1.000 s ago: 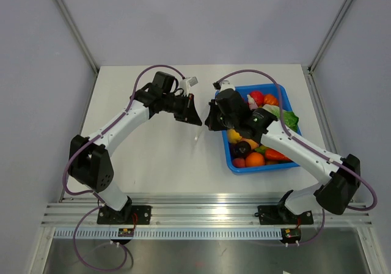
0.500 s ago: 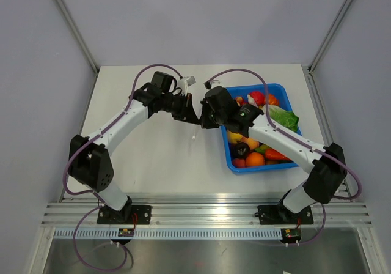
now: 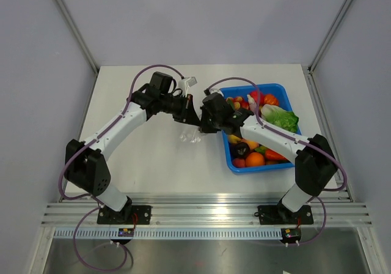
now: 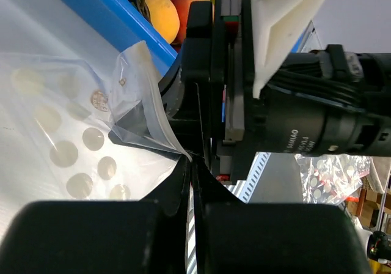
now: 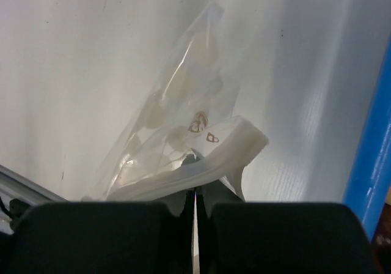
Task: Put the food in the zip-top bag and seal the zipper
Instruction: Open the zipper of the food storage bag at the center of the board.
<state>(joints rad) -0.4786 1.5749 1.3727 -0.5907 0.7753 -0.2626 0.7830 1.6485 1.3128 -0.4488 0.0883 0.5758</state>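
Note:
The zip-top bag (image 3: 190, 134), clear with pale round specks, hangs crumpled between my two grippers just left of the tray. My left gripper (image 3: 194, 117) is shut on a corner of its mouth edge (image 4: 183, 153). My right gripper (image 3: 205, 121) faces it, almost touching, and is shut on the thick whitish zipper strip (image 5: 211, 159). In the right wrist view the bag (image 5: 177, 109) droops toward the table, and nothing dark shows inside it. The food, a dark purple fruit (image 3: 242, 148), lies in the blue tray among other fruit.
The blue tray (image 3: 227, 158) at the right holds orange and red fruits (image 3: 255, 159) and a green cabbage (image 3: 280, 117). Its near wall (image 4: 122, 18) and peach-coloured fruits (image 4: 164, 18) show close behind the bag. Purple cables loop over both arms.
My right arm has mainly moved down beside the left gripper. The bag now hangs lower and shows more fully between them. The left arm barely moved.

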